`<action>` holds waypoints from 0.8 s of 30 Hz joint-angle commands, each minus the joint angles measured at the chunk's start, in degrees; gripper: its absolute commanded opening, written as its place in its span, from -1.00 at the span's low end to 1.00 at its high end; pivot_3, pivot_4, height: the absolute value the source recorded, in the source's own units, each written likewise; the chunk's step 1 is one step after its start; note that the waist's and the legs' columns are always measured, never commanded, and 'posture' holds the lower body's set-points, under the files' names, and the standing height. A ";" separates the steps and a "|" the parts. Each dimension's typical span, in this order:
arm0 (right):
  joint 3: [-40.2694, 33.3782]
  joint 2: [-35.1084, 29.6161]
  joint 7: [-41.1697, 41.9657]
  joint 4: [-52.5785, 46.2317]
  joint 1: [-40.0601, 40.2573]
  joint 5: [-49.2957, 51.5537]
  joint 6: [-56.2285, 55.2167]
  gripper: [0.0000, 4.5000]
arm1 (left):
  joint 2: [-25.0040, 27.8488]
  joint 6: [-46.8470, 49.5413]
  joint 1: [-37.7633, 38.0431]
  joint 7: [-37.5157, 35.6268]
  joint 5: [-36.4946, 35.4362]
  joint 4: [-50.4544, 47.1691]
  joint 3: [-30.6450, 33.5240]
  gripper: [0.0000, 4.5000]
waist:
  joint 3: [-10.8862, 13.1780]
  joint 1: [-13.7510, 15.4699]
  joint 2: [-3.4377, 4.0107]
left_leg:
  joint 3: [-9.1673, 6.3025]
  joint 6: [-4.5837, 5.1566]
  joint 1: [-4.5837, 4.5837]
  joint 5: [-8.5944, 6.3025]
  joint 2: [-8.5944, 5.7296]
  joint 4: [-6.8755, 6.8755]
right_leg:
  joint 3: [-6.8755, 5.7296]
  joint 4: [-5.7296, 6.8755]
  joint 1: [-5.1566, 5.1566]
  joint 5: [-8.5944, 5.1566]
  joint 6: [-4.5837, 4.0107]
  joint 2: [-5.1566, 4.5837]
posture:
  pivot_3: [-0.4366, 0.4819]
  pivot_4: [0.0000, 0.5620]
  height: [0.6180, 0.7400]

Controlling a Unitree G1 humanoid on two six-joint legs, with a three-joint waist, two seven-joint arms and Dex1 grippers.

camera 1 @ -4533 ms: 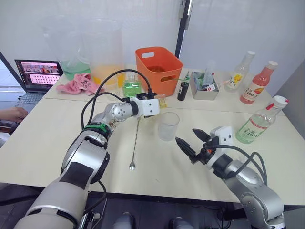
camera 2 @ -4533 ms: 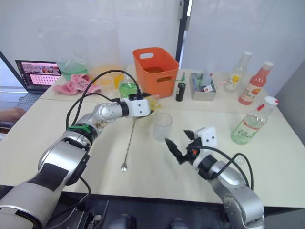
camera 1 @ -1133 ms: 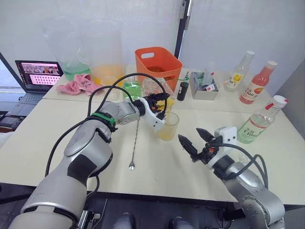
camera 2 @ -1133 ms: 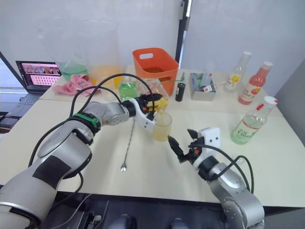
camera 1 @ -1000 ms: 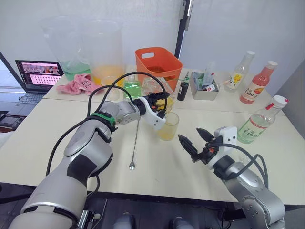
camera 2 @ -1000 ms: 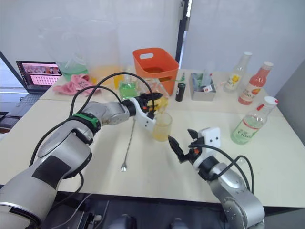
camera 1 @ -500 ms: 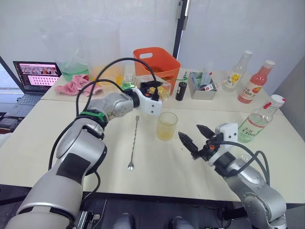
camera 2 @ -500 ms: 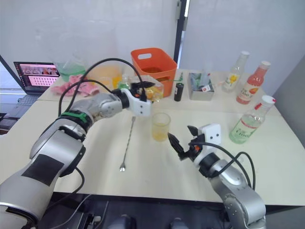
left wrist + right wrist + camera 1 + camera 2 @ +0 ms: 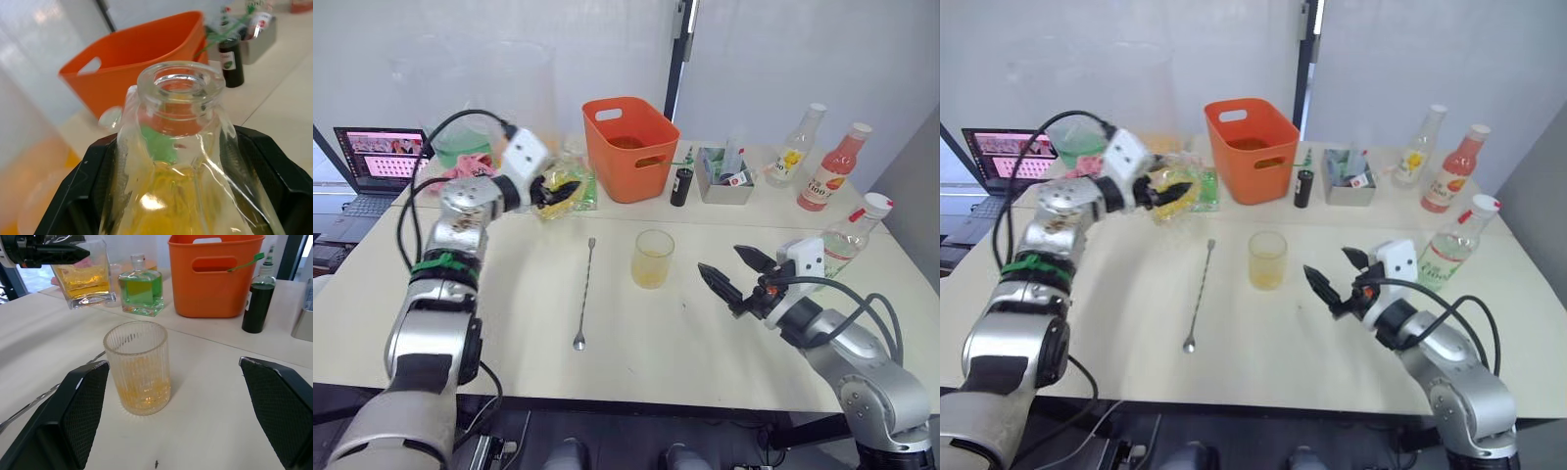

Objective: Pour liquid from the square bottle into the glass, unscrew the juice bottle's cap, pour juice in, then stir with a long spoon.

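Observation:
My left gripper [image 9: 548, 191] is shut on the square bottle [image 9: 570, 186], holding it roughly upright at the far left of the table, well away from the glass. In the left wrist view, black fingers [image 9: 93, 186] clamp both sides of the bottle's body, with yellow liquid below. The glass [image 9: 652, 259] stands mid-table with yellow liquid in its bottom. The long spoon [image 9: 584, 294] lies flat to the left of the glass. My right gripper [image 9: 722, 262] hovers open just right of the glass. The juice bottle [image 9: 847, 240], with its white cap [image 9: 878, 205] on, stands behind my right wrist.
An orange basket [image 9: 626, 147] stands at the back centre, a green square bottle [image 9: 142, 289] beside it. A dark small bottle [image 9: 681, 184] and a metal tin [image 9: 724, 181] are further right. Yellow-labelled [image 9: 793, 152] and pink [image 9: 837, 166] bottles stand back right. A laptop [image 9: 377, 157] sits far left.
My left arm has swung away from the glass to the far left, taking the square bottle with it and bringing it upright. My right gripper stays open beside the glass.

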 commanded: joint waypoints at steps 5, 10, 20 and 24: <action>-3.81 -3.98 4.44 -2.45 0.50 4.13 1.68 1.00 | -4.22 31.26 7.30 20.78 -9.10 -30.47 14.25 0.25 | 0.00 0.43 -0.01 | -0.20 -0.01 -0.04 0.00 -0.02 0.17 | -0.04 0.03 0.10 0.00 0.00 0.02 | -0.05 -0.47 0.99; -5.58 -7.36 8.38 -2.48 2.62 5.63 1.94 1.00 | -9.29 37.60 16.05 28.70 -10.02 -44.33 16.20 0.25 | 0.00 0.79 -0.02 | -0.30 -0.01 -0.04 0.00 -0.04 0.19 | -0.02 0.04 0.15 0.00 0.00 0.03 | -0.05 -0.47 0.99; -6.90 -16.37 20.03 0.89 1.76 12.33 6.67 1.00 | -12.40 33.74 24.08 34.07 -7.27 -46.59 12.00 0.25 | 0.00 1.12 -0.03 | -0.45 -0.10 0.10 0.06 -0.03 0.24 | 0.06 -0.05 0.37 0.02 -0.03 0.22 | -0.05 -0.47 0.99; -6.92 -17.96 21.99 1.21 1.70 13.40 7.78 1.00 | -13.60 32.91 25.78 35.35 -7.46 -45.33 11.32 0.25 | -0.01 1.15 -0.03 | -0.49 -0.06 0.59 0.03 -0.04 0.19 | 0.06 -0.20 0.97 0.01 -0.03 0.23 | -0.05 -0.47 0.99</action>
